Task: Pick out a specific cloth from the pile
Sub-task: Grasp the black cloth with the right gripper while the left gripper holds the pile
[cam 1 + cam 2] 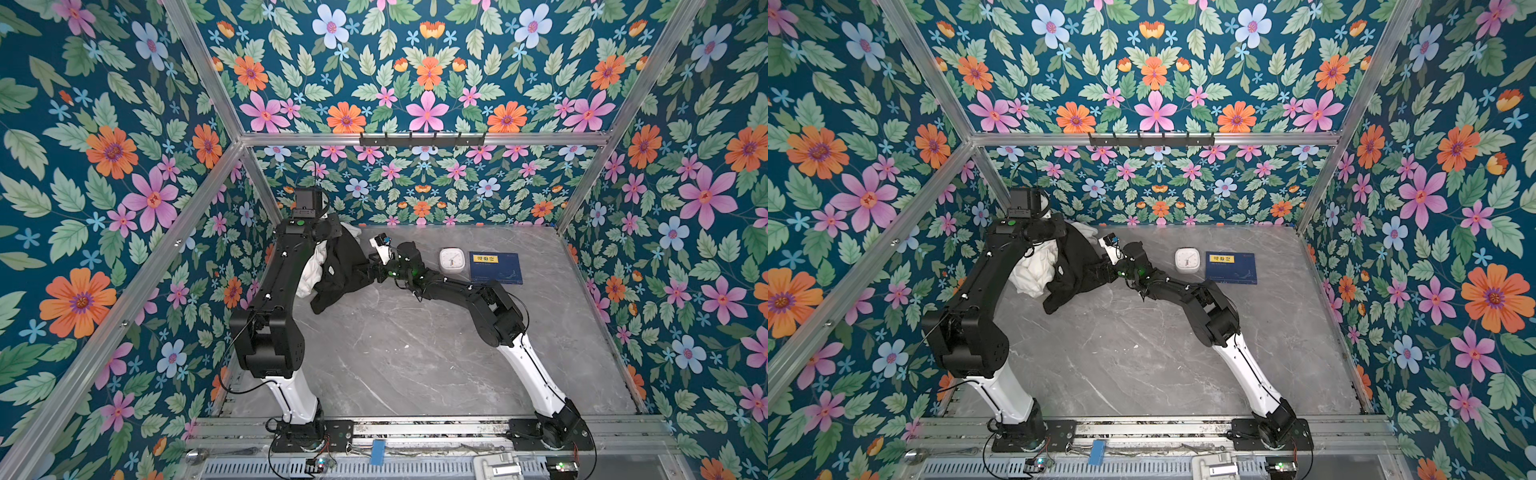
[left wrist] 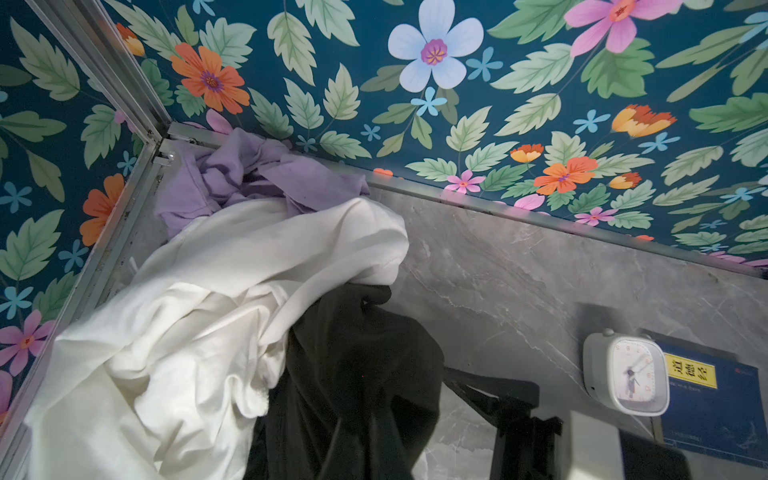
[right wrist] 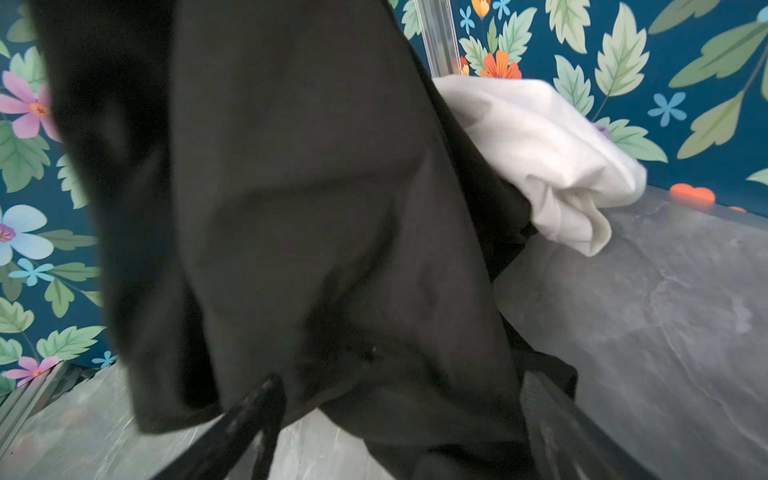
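Left gripper (image 1: 331,227) is up high with its jaws pressed together, and as far as I can tell it's pinching the top of the black cloth (image 1: 337,270), though black on black makes the actual grip hard to see in both top views. The black cloth hangs from there, half out of the pile (image 1: 313,266) in the table's (image 1: 415,353) far-left corner, against the white cloth (image 2: 187,332), with the lavender cloth (image 2: 249,178) behind. Right gripper (image 3: 399,382) is spread wide, a finger (image 3: 257,409) on either side of the black cloth's lower fold.
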Controlling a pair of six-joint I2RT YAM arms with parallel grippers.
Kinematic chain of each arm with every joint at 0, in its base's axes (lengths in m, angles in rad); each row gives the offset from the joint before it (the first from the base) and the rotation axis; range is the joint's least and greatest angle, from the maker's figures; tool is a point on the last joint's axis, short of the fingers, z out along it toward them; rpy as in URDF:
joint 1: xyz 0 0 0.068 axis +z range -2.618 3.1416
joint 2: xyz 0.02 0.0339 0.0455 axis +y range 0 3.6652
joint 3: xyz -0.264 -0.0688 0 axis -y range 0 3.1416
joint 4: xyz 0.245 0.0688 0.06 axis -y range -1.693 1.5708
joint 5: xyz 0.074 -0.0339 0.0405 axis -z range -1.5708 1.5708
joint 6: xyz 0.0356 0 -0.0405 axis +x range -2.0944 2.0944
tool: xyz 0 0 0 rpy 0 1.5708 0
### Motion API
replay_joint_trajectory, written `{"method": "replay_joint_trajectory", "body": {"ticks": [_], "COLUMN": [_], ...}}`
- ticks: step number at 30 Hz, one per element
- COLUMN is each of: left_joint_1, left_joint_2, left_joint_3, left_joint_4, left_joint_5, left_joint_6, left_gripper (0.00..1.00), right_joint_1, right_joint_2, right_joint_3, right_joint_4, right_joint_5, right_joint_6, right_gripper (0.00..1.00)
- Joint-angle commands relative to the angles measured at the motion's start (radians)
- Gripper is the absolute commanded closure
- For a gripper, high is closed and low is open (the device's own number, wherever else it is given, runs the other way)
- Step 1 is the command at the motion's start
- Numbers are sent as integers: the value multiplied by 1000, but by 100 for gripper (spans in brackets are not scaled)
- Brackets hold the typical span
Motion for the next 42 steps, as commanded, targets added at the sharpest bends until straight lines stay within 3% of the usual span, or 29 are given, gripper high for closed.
{"method": "replay_joint_trajectory", "body": {"ticks": [1, 5, 8, 15, 18, 22, 28, 35, 42], "left_joint_1": [0, 0, 0, 0, 0, 1, 4, 14, 23], "left_joint_2": [-11, -12, -16, -19, -19, -23, -28, -3, 27], "left_joint_3": [4, 2, -2, -22, -24, -24, -15, 35, 176], "left_joint_4": [29, 28, 29, 41, 42, 41, 48, 68, 53], "left_joint_5": [20, 27, 31, 44, 46, 37, -2, -11, 27], "left_joint_6": [-5, -10, -12, -19, -20, -15, 2, -6, -35], "left_gripper": [100, 100, 100, 100, 100, 100, 100, 100, 100], "right_joint_1": [3, 2, 1, 7, 13, 17, 17, 17, 17], "right_joint_2": [52, 114, 150, 275, 312, 286, 169, 81, 17], "right_joint_3": [80, 207, 259, 447, 512, 481, 344, 316, 328], "right_joint_4": [-39, -129, -129, -114, -117, -100, -39, -51, -59], "right_joint_5": [16, 54, 58, 11, 12, 6, 25, 22, 42], "right_joint_6": [60, 94, 143, 330, 353, 358, 324, 309, 303], "right_gripper": [8, 10, 19, 58, 77, 99, 100, 100, 100]}}
